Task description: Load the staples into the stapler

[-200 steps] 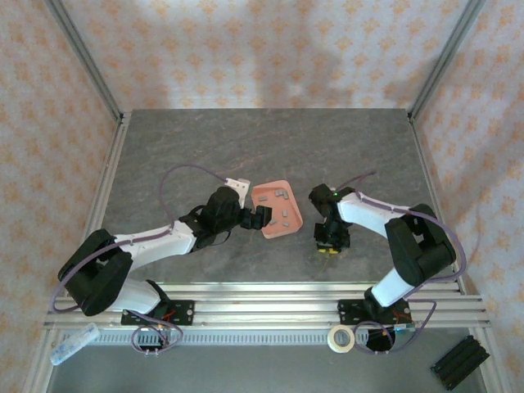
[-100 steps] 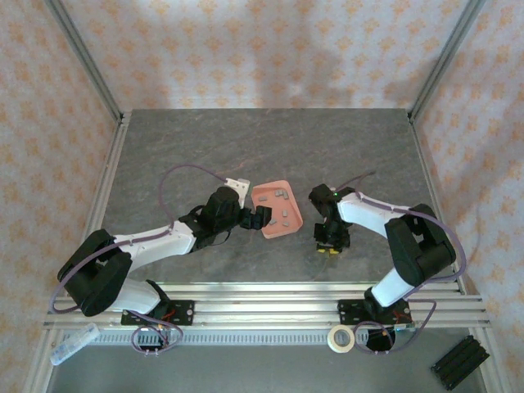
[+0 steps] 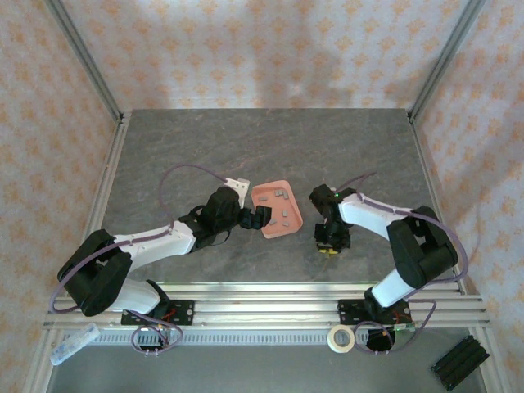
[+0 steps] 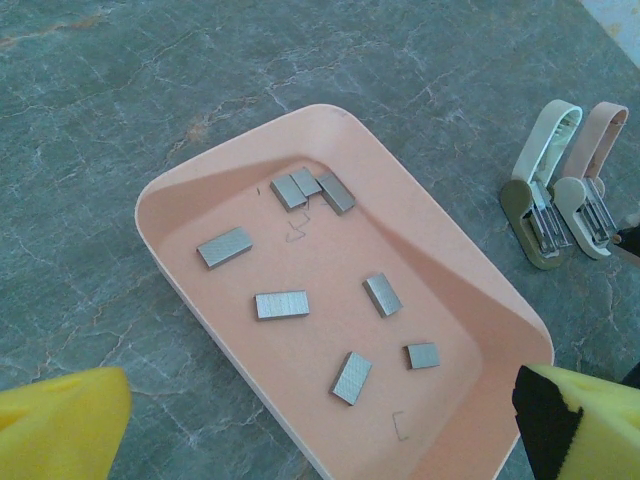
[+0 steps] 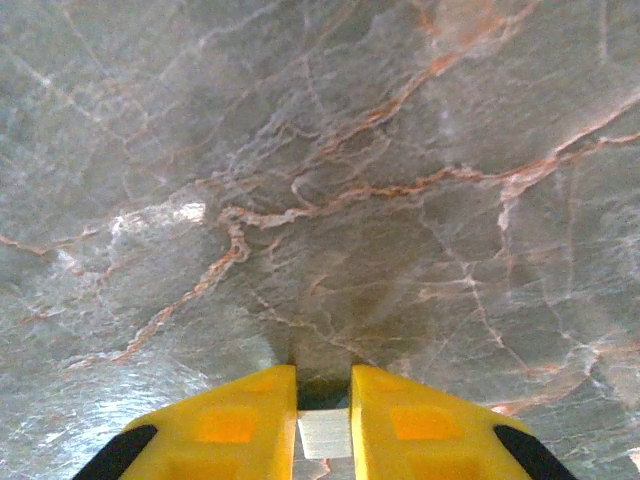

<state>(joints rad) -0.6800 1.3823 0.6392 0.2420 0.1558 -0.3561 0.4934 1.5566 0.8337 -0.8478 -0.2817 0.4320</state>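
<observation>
Several grey staples lie loose in the salmon-pink tray, which also shows from above. Two staplers lie side by side on the table just right of the tray, one with a white arm, the other with a pink one. My left gripper hangs open over the tray's near end, one yellow finger to each side; from above it sits at the tray's left edge. My right gripper points down close to the table, its fingertips shut on a small pale grey staple strip. From above it is right of the tray.
The grey marbled table is walled by patterned panels and metal rails. A roll of tape and a black part lie on the front ledge below the arm bases.
The right gripper's fingers have drawn slightly closer together, low over the table. The left arm and the tray have not moved.
</observation>
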